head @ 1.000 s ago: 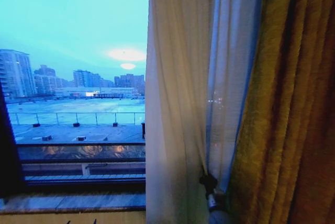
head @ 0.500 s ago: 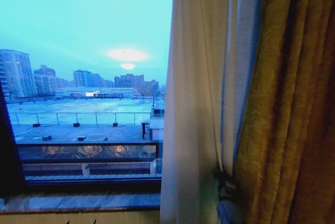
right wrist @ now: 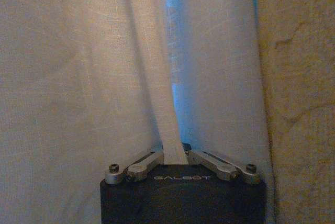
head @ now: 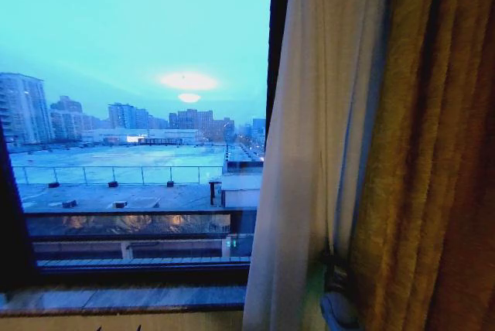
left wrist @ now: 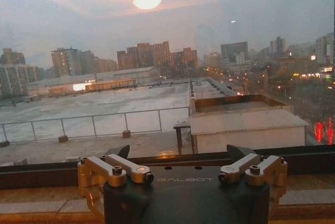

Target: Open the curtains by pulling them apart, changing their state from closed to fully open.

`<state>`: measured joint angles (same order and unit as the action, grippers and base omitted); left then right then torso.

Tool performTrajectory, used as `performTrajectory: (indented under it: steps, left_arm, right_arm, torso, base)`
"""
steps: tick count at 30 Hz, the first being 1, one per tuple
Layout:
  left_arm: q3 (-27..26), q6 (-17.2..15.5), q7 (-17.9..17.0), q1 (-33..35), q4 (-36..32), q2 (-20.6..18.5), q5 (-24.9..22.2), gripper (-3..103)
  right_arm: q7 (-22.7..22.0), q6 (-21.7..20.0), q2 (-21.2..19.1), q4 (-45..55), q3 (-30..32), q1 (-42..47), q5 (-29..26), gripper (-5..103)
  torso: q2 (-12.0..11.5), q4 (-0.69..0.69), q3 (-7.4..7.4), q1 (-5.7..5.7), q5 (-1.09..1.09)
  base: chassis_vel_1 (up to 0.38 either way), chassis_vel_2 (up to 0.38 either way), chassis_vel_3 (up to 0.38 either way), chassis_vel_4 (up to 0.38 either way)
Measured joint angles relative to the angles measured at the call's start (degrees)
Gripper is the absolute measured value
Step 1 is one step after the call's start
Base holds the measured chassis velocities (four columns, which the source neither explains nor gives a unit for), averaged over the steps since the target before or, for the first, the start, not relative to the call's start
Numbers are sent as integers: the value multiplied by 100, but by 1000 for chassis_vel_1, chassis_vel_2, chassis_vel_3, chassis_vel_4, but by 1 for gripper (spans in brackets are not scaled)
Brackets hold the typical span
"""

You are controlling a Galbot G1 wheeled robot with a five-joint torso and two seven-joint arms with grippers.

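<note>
The sheer white curtain hangs bunched at the right of the window, its left edge well right of the middle of the glass. My right gripper sits low in its folds against the golden drape, half wrapped in fabric. In the right wrist view that gripper is shut on a narrow fold of the curtain, which hangs taut and gathered at the pinch. My left gripper is open with nothing between its fingers, facing the bare window glass.
A heavy golden-brown drape hangs to the right of the sheer panel, close beside my right gripper. A dark upright window post stands at the curtain's edge. The stone sill runs below the glass, with a dark frame at the left.
My right gripper has moved to the right with the curtain fold in it. The curtain's left edge has slid right, baring more glass and the dark window post.
</note>
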<state>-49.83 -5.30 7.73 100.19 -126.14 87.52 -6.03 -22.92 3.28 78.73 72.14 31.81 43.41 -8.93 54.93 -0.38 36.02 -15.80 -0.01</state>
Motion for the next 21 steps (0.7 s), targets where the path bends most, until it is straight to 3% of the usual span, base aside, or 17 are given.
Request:
performTrajectory:
  steps: [5,8,12,17,21]
  left_arm:
    - [-8,6,1,7,-3,-6,-4,100]
    - [-7,17,8,6,-3,2,-6,100]
    - [-8,19,6,-12,-3,-1,-10,100]
    - [-19,20,6,-54,23,-22,-36,100]
    - [-20,20,6,-81,64,-44,-91,100]
  right_arm:
    - [144,-54,0,444,-5,227,-47,4]
    - [607,-170,0,1196,3,608,-154,20]
    - [920,-459,0,2017,39,1048,-312,31]
    - [1138,-936,0,2999,109,1722,-485,52]
    - [1257,-1041,0,3455,231,2232,-497,69]
  torso:
    - [0,-1,1,-1,3]
    - [0,0,0,-1,1]
    - [0,1,0,0,-1]
    - [0,0,0,-1,1]
    - [0,0,0,0,0]
  base:
    - [0,0,0,0]
    - [0,0,0,0]
    - [0,0,0,0]
    - [0,0,0,0]
    - [0,0,0,0]
